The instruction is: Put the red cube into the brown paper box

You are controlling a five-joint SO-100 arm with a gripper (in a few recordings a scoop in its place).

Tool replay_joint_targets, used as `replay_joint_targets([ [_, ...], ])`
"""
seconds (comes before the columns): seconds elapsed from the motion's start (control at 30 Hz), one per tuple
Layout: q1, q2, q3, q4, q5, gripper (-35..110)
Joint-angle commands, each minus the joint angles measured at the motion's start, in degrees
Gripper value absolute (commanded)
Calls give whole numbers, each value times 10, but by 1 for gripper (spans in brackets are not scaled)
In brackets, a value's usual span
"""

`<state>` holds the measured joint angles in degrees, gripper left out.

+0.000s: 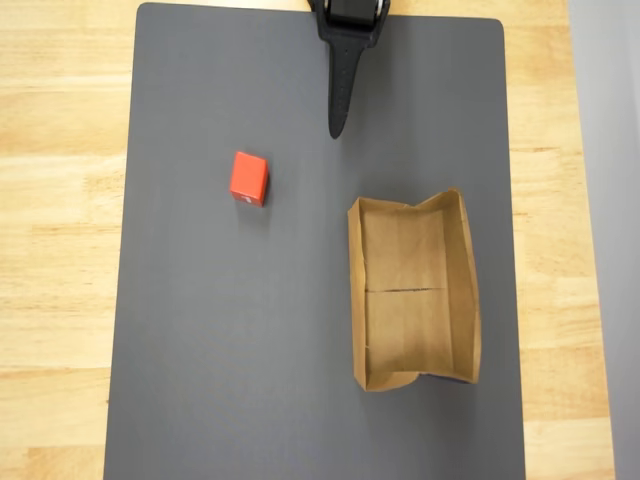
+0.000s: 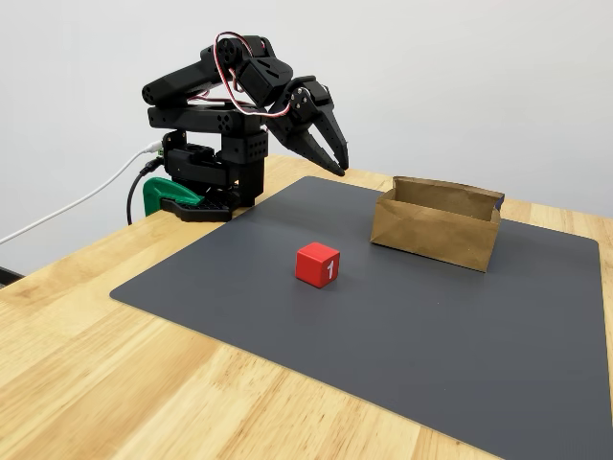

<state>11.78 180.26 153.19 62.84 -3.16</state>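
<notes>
Wooden bench, grey mat: small red cube (unheld), brown paper box apart; black tool narrow, empty, raised.

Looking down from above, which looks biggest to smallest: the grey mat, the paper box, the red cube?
Overhead view:
1. mat
2. box
3. cube
Each is plainly smaller than the one before.

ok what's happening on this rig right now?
Nothing is being handled yet. The black arm sits folded at the back of the grey mat, its gripper hanging in the air with nothing in it; its jaws look nearly together. The red cube lies alone on the mat, apart from the brown paper box. The box stands open and empty, so the pick has not started.
</notes>
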Motion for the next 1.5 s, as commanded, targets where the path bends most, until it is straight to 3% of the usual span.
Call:
replay_joint_targets([
  [0.0, 6, -2, 0, 3, -7, 0],
  [0.47, 1, -2, 0, 3, -13, 1],
  [0.77, 1, -2, -7, 20, -24, 27],
  [0.9, 15, -6, -38, 33, -22, 32],
  [1.27, 73, -210, -262, 144, 4, 36],
  [1.47, 116, -307, -296, 144, -13, 39],
])
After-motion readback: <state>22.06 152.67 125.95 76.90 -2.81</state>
